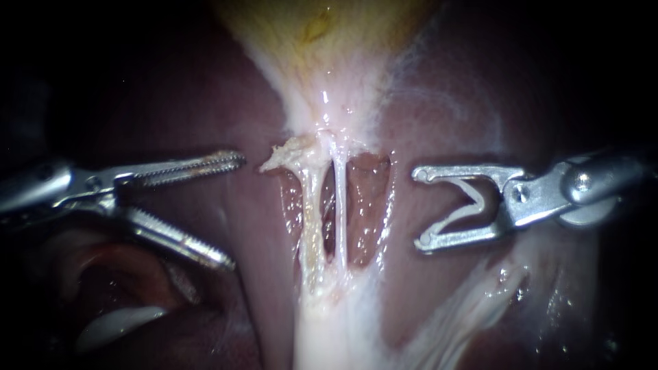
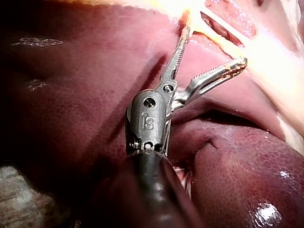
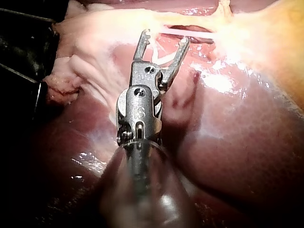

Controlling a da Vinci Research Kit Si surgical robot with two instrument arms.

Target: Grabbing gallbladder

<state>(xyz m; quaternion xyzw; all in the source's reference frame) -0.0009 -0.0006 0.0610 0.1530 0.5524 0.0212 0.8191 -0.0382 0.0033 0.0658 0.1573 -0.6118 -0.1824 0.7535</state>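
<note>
The yellowish gallbladder [image 1: 322,34] lies at the top of the endoscope view and narrows into pale tissue. Below it two thin whitish tubes [image 1: 312,212] [image 1: 340,205] run down over the dark red liver [image 1: 439,116]. My left instrument [image 1: 236,209] comes in from the left, its toothed jaws wide open, just left of the tubes and touching nothing. In the left wrist view my left instrument [image 2: 213,47] points at the pale tissue. My right instrument [image 1: 419,207] stands open to the right of the tubes, a white clip inside its jaws. The right wrist view shows my right instrument [image 3: 163,39] short of the tubes.
Pale fatty tissue [image 1: 329,329] spreads below the tubes and toward the lower right. A fold of liver with a glossy pale edge [image 1: 123,322] lies under my left instrument. A dark object [image 3: 23,52] sits beside my right instrument in the right wrist view.
</note>
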